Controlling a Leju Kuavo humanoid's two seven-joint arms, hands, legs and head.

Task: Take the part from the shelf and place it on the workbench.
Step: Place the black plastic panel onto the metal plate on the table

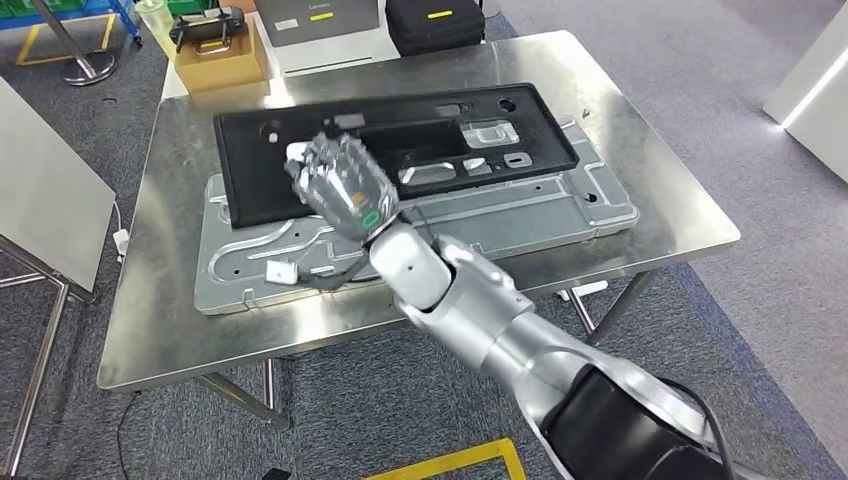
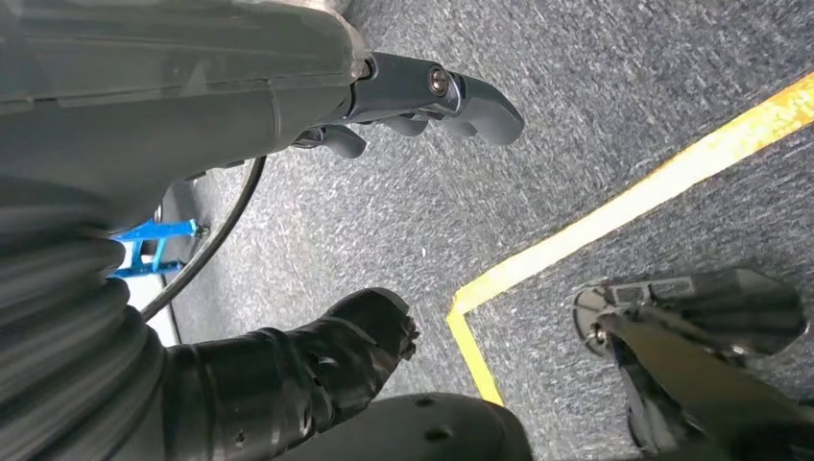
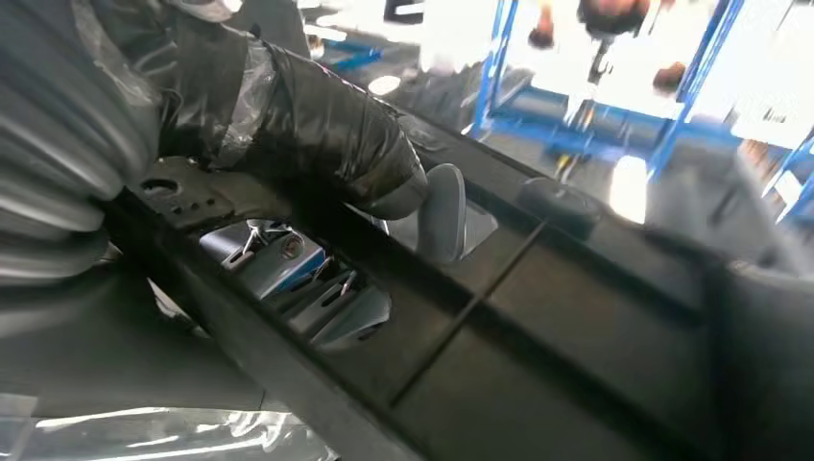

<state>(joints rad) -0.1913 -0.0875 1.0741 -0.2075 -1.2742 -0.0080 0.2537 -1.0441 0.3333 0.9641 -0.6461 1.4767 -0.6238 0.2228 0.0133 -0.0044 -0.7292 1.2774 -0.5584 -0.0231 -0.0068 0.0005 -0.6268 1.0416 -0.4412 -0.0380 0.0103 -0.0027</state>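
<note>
A long black plastic part with several cut-outs is held at a tilt above a silver metal plate on the steel workbench. My right hand reaches across from the lower right and sits on the part's left end, blurred. In the right wrist view the hand grips the black part: the taped thumb lies over its edge and a grey finger pokes through an opening. My left hand hangs over the grey carpet, fingers and thumb apart, holding nothing.
At the table's far side stand a cardboard box with a controller on it, a grey box and a black case. A small white piece with a cable hangs from my right wrist. Yellow floor tape runs below.
</note>
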